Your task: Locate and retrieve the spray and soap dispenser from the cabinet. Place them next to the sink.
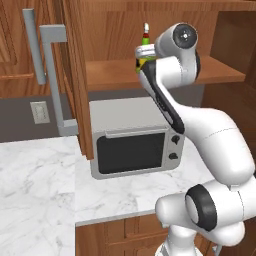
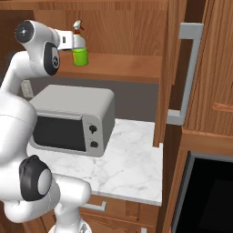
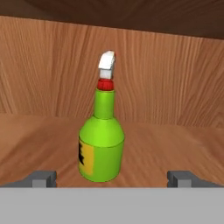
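The spray (image 3: 101, 148), a bright green bottle with a yellow-and-black label and a white and red nozzle, stands upright on the wooden shelf (image 1: 110, 70) of the open cabinet (image 2: 123, 63). My gripper (image 3: 112, 179) is open. It is level with the bottle's shoulder, one fingertip (image 3: 43, 178) on each side and apart from the bottle. In the right base view the hand reaches in from the left toward the spray (image 2: 80, 54). In the left base view the arm covers most of the spray (image 1: 145, 42). The soap dispenser and the sink are out of view.
The cabinet door (image 1: 75, 75) stands open with its long grey bar handle (image 1: 52, 75) sticking out. A grey microwave (image 1: 132, 142) sits on the white marble counter (image 1: 40, 190) under the shelf. A dark oven front (image 2: 209, 195) is at the lower right.
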Tool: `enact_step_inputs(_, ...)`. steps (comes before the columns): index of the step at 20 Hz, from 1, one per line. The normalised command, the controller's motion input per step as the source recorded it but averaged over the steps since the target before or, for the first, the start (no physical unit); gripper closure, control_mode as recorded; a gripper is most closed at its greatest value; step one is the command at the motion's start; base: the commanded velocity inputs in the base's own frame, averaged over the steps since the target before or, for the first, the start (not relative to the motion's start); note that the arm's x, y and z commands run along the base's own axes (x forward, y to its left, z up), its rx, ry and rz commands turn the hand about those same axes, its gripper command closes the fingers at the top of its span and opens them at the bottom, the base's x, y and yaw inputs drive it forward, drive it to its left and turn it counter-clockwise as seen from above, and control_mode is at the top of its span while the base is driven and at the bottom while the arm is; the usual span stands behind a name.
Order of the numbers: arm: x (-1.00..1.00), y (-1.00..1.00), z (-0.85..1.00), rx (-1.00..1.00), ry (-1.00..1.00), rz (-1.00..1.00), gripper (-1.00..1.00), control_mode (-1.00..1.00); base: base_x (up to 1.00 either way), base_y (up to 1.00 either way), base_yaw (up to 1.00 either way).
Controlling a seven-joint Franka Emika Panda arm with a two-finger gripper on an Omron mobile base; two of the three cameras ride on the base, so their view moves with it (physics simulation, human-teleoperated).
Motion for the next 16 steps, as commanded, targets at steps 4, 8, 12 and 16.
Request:
enact_step_inputs(4, 0.27, 0.00, 0.00, 0.00, -0.01, -0.06, -1.00, -1.00, 0.00, 0.00, 0.00)
enact_step_inputs(8, 0.23, -0.03, 0.00, 0.00, 0.00, -0.01, -1.00, -1.00, 0.00, 0.00, 0.00)
enact_step_inputs(12, 0.27, -0.07, 0.00, 0.00, 0.00, 0.00, -1.00, -1.00, 0.00, 0.00, 0.00)
enact_step_inputs(16, 0.29, -0.09, 0.00, 0.00, 0.03, 0.00, -1.00, -1.00, 0.00, 0.00, 0.00)
